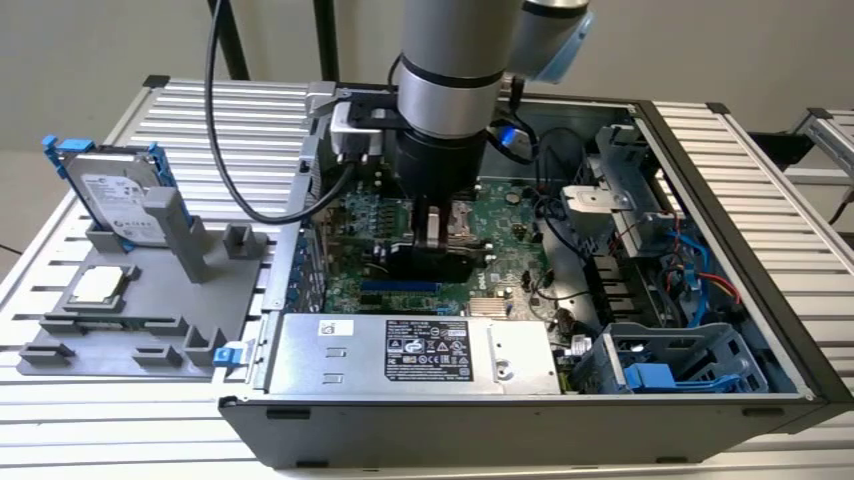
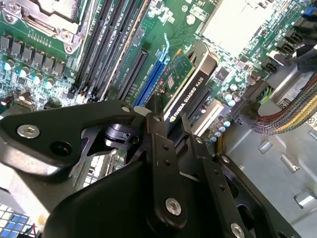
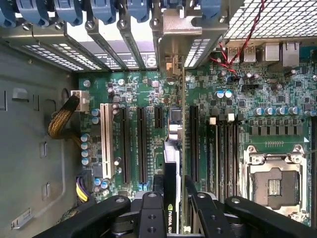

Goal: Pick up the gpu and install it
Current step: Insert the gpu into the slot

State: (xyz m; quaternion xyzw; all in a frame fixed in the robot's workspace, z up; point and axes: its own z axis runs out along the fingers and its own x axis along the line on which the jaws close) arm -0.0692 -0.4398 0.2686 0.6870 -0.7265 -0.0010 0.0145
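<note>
Arm is reaching straight down into the open computer case (image 1: 747, 190), wrist vertical. The gripper (image 3: 173, 191) is holding the gpu (image 3: 173, 163) edge-on, fingers (image 2: 166, 163) closed narrowly on both faces. Card is hanging directly below the gripper, over the motherboard (image 3: 237, 99) slots, long axis lying 12-to-6 in the first wrist view, bracket end toward the rear slot covers (image 3: 114, 20).

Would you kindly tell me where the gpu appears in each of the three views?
Exterior view: gpu in the end effector, above the motherboard.
Second wrist view: gpu edge-on above the slots.
First wrist view: gpu edge-on between expansion slots.
Shared landmark: the motherboard.
</note>
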